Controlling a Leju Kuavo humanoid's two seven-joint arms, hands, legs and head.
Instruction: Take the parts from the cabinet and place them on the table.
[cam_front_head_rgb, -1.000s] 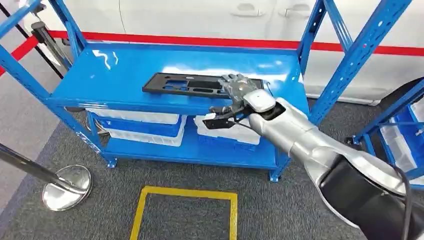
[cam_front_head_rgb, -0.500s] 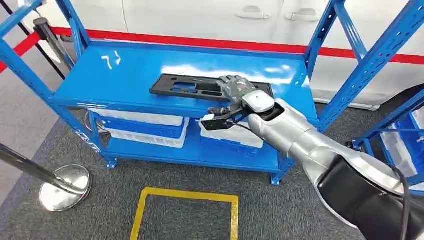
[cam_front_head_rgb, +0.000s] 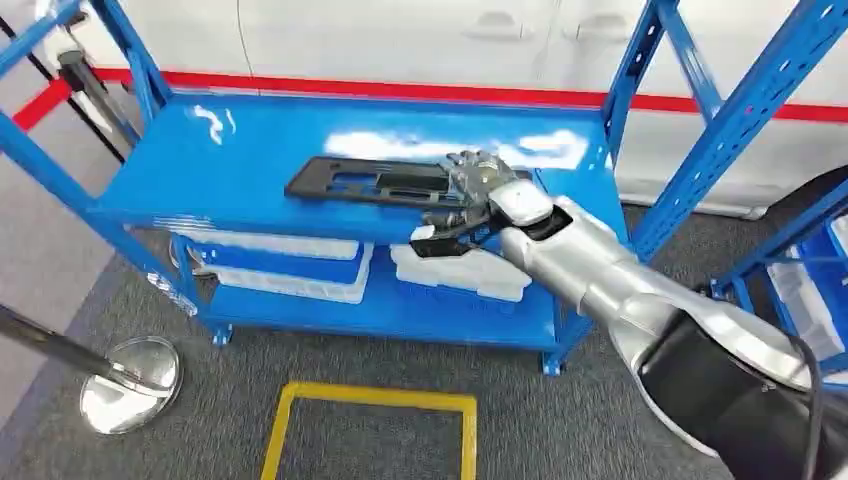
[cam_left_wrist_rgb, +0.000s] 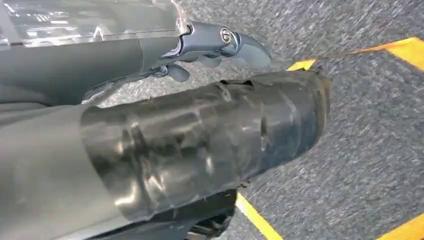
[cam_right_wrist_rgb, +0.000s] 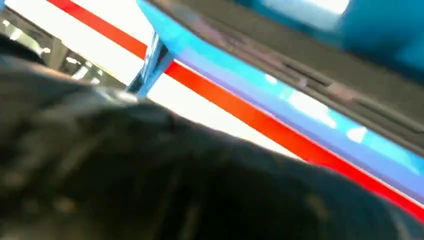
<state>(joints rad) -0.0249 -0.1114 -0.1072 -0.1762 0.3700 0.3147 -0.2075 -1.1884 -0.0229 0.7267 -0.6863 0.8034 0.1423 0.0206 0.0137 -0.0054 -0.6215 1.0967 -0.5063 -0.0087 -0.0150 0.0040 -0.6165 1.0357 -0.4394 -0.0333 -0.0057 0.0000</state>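
Note:
A long flat black part with cut-outs lies on the top shelf of the blue cabinet. My right hand grips the part's right end at the shelf's front edge, fingers on top and the dark thumb below. The right wrist view is blurred: the black part runs along the blue shelf beyond my dark hand. My left hand hangs over grey carpet with its fingers loosely apart and nothing in them.
White bins stand on blue trays on the lower shelf. Blue uprights flank the cabinet, with a second blue rack at the right. A chrome stanchion base and a yellow floor square lie in front.
The whole view has shifted slightly. My right hand stays on the part's right end, and the part stays where it was on the shelf.

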